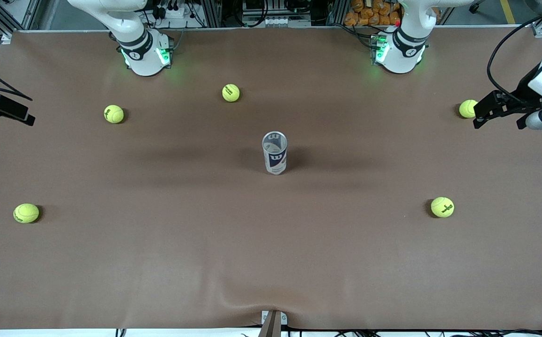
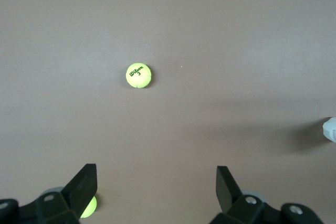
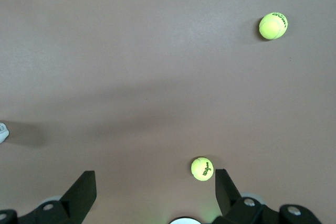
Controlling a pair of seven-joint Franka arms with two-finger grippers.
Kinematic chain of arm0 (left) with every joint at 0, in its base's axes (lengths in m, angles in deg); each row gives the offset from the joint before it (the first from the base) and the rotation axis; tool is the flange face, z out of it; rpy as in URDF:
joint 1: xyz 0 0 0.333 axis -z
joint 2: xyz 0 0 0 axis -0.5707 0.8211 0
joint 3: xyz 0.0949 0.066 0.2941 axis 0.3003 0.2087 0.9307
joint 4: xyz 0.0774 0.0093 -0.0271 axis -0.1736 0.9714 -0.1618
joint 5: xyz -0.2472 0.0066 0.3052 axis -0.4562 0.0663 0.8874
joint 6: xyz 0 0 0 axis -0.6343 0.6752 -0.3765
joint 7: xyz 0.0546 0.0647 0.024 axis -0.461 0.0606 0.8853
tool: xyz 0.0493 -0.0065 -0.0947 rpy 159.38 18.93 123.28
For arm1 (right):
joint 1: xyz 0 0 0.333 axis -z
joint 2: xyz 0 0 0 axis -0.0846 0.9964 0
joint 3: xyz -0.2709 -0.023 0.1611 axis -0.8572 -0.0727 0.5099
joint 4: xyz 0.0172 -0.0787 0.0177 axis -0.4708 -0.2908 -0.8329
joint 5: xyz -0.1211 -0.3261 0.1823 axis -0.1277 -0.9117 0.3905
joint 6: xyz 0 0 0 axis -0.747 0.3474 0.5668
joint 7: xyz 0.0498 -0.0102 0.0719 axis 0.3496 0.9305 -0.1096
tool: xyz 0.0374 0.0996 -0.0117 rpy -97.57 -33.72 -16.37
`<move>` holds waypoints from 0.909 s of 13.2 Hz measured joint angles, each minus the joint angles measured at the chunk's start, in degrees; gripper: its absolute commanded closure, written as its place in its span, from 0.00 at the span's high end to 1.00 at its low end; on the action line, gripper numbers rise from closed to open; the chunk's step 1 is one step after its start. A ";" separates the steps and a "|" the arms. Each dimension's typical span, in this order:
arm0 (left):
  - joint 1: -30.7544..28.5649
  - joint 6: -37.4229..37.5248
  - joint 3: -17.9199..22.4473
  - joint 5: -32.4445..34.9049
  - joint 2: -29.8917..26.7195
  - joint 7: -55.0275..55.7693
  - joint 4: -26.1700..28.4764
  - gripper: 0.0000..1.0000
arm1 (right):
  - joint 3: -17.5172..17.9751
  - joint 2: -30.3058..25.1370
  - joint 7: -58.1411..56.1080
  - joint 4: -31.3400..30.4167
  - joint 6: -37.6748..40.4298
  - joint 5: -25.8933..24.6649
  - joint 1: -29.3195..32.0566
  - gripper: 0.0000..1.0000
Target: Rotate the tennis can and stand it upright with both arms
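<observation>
The tennis can (image 1: 275,153) stands upright in the middle of the table, its open silver rim up and its white and dark-blue label toward the front camera. Neither gripper touches it. My left gripper (image 1: 499,120) hangs open over the left arm's end of the table, beside a tennis ball (image 1: 467,108). My right gripper (image 1: 6,110) is open and empty over the right arm's end. In the left wrist view the open gripper (image 2: 156,182) holds nothing, and a sliver of the can (image 2: 329,128) shows at the edge. The right wrist view shows its gripper (image 3: 156,184) open too.
Several yellow-green tennis balls lie scattered on the brown table: two (image 1: 231,92) (image 1: 114,113) nearer the bases, one (image 1: 26,213) toward the right arm's end, two (image 1: 442,207) toward the left arm's end. The arm bases (image 1: 146,56) (image 1: 399,51) glow green.
</observation>
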 measured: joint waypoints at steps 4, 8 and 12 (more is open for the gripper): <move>-0.02 0.58 0.52 0.00 0.00 0.00 0.02 1.00 | 0.00 0.00 0.00 0.00 0.00 0.00 -0.07 1.00; -0.02 3.02 1.12 0.00 0.00 -2.93 0.18 1.00 | -0.01 0.00 -0.01 0.00 0.00 -0.95 -0.29 1.00; -0.03 3.10 1.61 0.00 0.00 -3.74 0.20 1.00 | 0.01 0.00 -0.01 0.00 0.00 -3.07 -2.25 1.00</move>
